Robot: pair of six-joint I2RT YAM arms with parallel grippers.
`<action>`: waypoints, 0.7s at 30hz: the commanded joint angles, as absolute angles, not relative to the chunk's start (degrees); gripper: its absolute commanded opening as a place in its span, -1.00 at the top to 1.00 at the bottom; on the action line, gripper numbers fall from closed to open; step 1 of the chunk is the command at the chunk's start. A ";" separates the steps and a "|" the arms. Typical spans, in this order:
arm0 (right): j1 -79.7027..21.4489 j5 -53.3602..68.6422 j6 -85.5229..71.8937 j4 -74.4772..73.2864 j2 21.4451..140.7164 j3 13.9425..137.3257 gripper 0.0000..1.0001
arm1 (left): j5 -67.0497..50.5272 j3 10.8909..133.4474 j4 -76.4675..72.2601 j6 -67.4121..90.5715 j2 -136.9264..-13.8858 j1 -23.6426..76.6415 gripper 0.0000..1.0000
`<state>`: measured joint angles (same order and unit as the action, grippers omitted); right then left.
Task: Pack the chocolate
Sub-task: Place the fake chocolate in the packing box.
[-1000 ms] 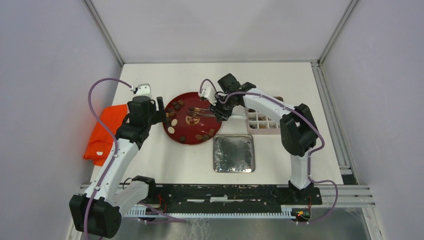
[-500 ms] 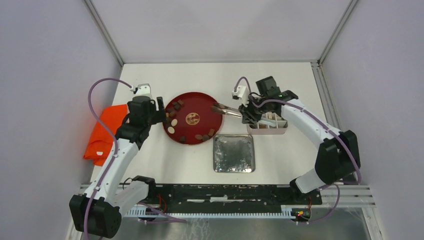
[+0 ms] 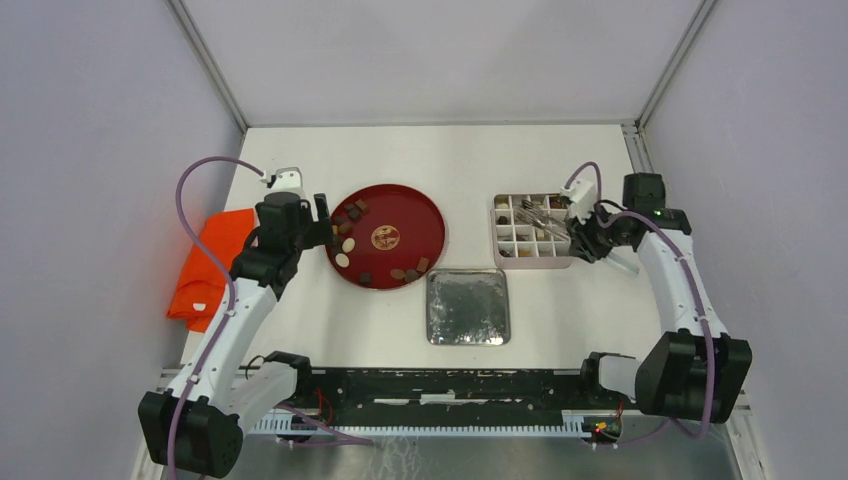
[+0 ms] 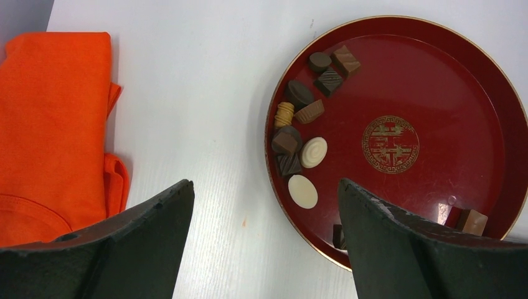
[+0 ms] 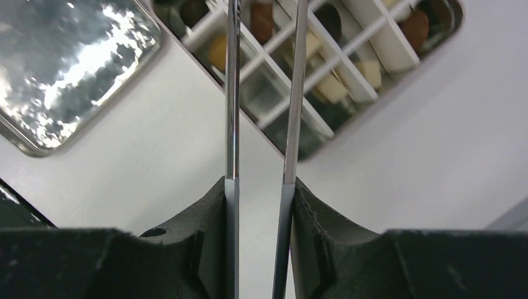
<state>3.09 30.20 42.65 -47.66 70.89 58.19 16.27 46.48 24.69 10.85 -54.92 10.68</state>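
Several pieces of chocolate (image 4: 302, 191), dark, light brown and cream, lie along the left and lower rim of the red plate (image 3: 400, 205) (image 4: 436, 81). My left gripper (image 3: 322, 222) (image 4: 264, 187) hangs open over the plate's left edge, empty. My right gripper (image 3: 583, 232) (image 5: 260, 180) is shut on metal tongs (image 3: 545, 215) (image 5: 232, 93), whose blades reach over the grid box (image 3: 532, 258) (image 5: 311, 134). Several compartments hold chocolate (image 5: 218, 53). A brown piece (image 5: 263, 18) shows between the blades; the tips run off the frame, so I cannot tell if it is pinched.
A shiny metal tray (image 3: 468, 307) (image 5: 68, 68) lies in front of the plate and box. An orange cloth (image 3: 210, 265) (image 4: 50, 124) is folded at the table's left edge. Grey walls enclose the table.
My right arm has swung right, carrying the tongs from over the plate's middle to over the grid box. The left arm has not moved.
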 commanded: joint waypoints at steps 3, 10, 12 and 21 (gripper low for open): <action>17.87 33.47 61.45 -60.84 70.14 59.76 0.98 | 15.25 46.57 22.76 8.42 -53.93 10.49 -0.80; 26.87 34.60 76.45 -71.06 72.33 61.33 0.97 | 15.16 46.49 22.76 8.42 -54.14 10.47 -0.80; 27.33 34.27 77.87 -71.70 72.25 61.08 0.97 | 15.13 46.58 22.76 8.47 -54.28 10.46 -0.80; 27.42 33.84 78.21 -71.27 75.67 61.99 0.92 | 15.02 46.56 22.76 8.36 -54.41 10.48 -0.80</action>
<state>27.14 31.31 76.12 -70.50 73.95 59.02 15.92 46.48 24.71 10.85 -54.83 10.68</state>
